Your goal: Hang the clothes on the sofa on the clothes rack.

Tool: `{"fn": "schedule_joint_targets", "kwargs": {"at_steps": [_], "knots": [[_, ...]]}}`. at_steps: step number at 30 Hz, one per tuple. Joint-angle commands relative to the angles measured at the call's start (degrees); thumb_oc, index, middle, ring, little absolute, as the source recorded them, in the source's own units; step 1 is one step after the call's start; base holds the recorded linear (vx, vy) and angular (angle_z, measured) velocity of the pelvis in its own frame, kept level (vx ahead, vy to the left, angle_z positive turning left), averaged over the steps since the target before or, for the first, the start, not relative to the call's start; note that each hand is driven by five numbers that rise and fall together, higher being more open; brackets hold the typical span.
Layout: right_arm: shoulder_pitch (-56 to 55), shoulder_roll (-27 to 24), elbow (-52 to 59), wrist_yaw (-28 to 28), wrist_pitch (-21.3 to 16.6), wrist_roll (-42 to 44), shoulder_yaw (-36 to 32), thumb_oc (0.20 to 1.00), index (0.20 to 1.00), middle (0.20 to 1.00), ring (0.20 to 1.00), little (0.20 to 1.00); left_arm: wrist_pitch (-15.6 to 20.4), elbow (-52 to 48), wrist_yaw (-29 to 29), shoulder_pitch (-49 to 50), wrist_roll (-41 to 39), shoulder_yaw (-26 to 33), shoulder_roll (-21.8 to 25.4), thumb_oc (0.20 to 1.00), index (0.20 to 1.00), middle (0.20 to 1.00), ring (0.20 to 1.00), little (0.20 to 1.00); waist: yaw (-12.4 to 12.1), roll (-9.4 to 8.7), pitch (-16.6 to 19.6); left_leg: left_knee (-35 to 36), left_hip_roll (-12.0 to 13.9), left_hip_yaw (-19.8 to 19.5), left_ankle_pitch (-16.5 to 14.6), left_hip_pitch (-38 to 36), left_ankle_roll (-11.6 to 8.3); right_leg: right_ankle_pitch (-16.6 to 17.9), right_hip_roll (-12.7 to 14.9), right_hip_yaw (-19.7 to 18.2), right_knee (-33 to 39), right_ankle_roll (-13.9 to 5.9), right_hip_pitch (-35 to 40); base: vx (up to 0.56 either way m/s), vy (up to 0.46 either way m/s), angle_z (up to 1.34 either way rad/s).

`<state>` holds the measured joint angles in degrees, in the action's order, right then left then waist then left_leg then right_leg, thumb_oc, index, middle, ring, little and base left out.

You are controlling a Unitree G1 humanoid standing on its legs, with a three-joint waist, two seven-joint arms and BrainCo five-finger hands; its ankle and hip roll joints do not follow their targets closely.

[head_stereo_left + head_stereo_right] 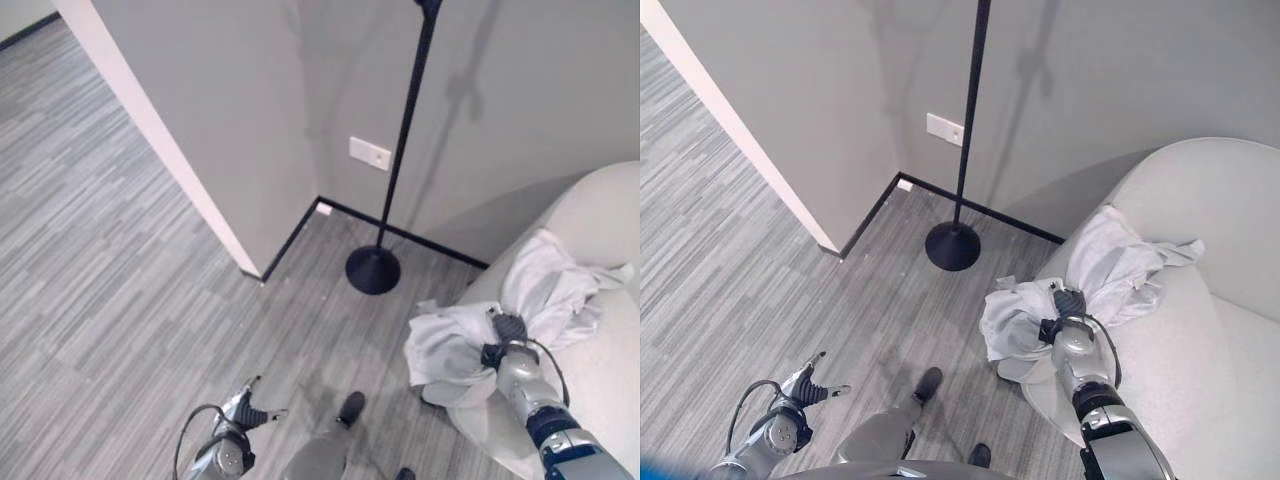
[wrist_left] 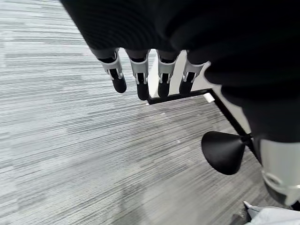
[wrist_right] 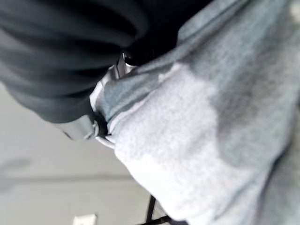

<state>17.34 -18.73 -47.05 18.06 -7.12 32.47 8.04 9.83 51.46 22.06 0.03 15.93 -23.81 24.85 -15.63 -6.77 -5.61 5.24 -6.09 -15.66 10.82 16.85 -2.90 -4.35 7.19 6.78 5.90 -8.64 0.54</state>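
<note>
We reach our right hand (image 1: 508, 338) toward four o'clock, fingers buried out of sight. Our left hand (image 1: 243, 408) hangs at seven o'clock, fingers relaxed.

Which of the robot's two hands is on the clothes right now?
The right hand, buried in the pale grey clothes on the sofa. The left hand hangs over bare floor, fingers straight.

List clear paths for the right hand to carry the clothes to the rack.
Bare floor runs between the wall corner and the rack's base, and between that base and the sofa. It is crowded at the sofa's edge, where the right hand sits in the clothes. The left hand hangs low over open floor.
</note>
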Motion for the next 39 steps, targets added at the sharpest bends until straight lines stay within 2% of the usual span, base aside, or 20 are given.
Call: {"fn": "schedule_joint_targets", "kwargs": {"at_steps": [1,9,13,17,22,24,29,30,39], "knots": [[-3.0,-3.1,5.8,-1.8,-5.7,9.8,-2.3,0.200,0.200,0.200,0.200,0.200,0.6,3.2,-0.3,-1.0,-2.5,0.9,-1.5,1.000,1.000,1.000,1.000,1.000,0.6,1.99,2.5,-0.2,2.7,1.1,-5.1,1.6,-1.32,-0.2,2.2,0.8,-0.9,-2.27,-1.3,-0.01,0.014,-0.13],[-5.1,-0.2,15.2,-4.0,-10.4,20.9,-6.1,0.200,0.200,0.200,0.200,0.200,0.2,3.4,-1.7,0.8,-3.5,1.9,-2.8,1.000,1.000,1.000,1.000,1.000,1.6,2.10,4.5,-0.2,3.2,1.9,-5.4,0.2,-1.42,0.0,2.3,0.4,-0.9,-2.12,-0.4,0.00,0.007,-0.04],[-6.7,5.3,22.8,-4.5,-15.6,27.2,-9.4,0.200,0.200,0.200,0.200,0.200,0.0,2.5,-1.8,1.4,-4.6,2.8,-3.2,1.000,1.000,1.000,1.000,1.000,2.2,2.46,5.4,-0.2,3.4,2.2,-5.5,-0.3,-1.46,0.0,2.4,0.2,-0.9,-2.00,0.0,0.00,0.000,-0.01],[-7.5,10.2,32.2,-2.4,-21.7,28.1,-12.7,0.200,0.200,0.200,0.200,0.200,0.5,-1.4,-2.2,1.5,-4.1,2.3,-3.0,1.000,1.000,1.000,1.000,1.000,2.9,3.27,6.6,-0.2,3.6,2.7,-5.6,-1.1,-1.60,-0.3,2.5,0.3,-0.9,-1.82,0.8,0.00,0.000,0.00],[-5.5,10.8,37.9,-1.1,-23.6,26.7,-12.9,0.200,0.200,0.200,0.200,0.200,0.9,-3.9,-2.5,1.5,-5.1,2.0,-2.9,1.000,1.000,1.000,1.000,1.000,3.0,3.74,7.3,-0.2,3.8,3.1,-5.7,-1.8,-1.60,-0.2,2.4,-0.1,-0.9,-1.76,1.1,-0.01,-0.001,-0.08],[-3.0,9.9,43.0,-0.7,-24.6,25.3,-11.8,0.200,0.200,0.200,0.200,0.200,1.2,-5.3,-2.6,1.2,-5.6,1.6,-2.7,1.000,1.000,1.000,1.000,1.000,3.3,3.77,7.8,-0.2,4.1,3.8,-5.8,-2.4,-1.60,-0.1,2.3,-0.6,-0.9,-1.66,1.4,-0.01,0.001,-0.20],[1.5,7.4,46.1,0.3,-25.2,23.7,-10.6,0.200,0.200,0.200,0.200,0.200,1.4,-7.2,-2.6,0.3,-6.0,0.9,-2.6,1.000,1.000,1.000,1.000,1.000,3.2,3.38,8.2,-0.2,4.5,4.3,-6.0,-3.4,-1.60,0.0,2.1,-1.4,-0.9,-1.45,2.0,0.00,-0.004,-0.12],[4.2,5.5,47.5,0.6,-24.9,22.8,-9.6,0.200,0.200,0.200,0.200,0.200,1.5,-8.0,-2.8,-0.1,-6.6,0.4,-2.6,1.000,1.000,1.000,1.000,1.000,3.3,2.93,8.5,-0.2,4.9,4.5,-6.0,-3.7,-1.68,0.0,2.0,-1.6,-0.9,-1.35,2.1,-0.01,-0.009,-0.07],[18.5,-2.0,47.1,4.1,-23.5,21.0,-5.8,0.200,0.200,0.200,0.200,0.200,0.6,-11.1,-1.5,-2.3,-9.8,-0.5,-3.2,1.000,1.000,1.000,1.000,1.000,3.3,1.32,9.1,-0.2,6.1,5.4,-5.9,-4.7,-2.26,0.3,0.9,-2.6,-0.9,-0.73,2.6,-0.02,-0.021,-0.08]]}}
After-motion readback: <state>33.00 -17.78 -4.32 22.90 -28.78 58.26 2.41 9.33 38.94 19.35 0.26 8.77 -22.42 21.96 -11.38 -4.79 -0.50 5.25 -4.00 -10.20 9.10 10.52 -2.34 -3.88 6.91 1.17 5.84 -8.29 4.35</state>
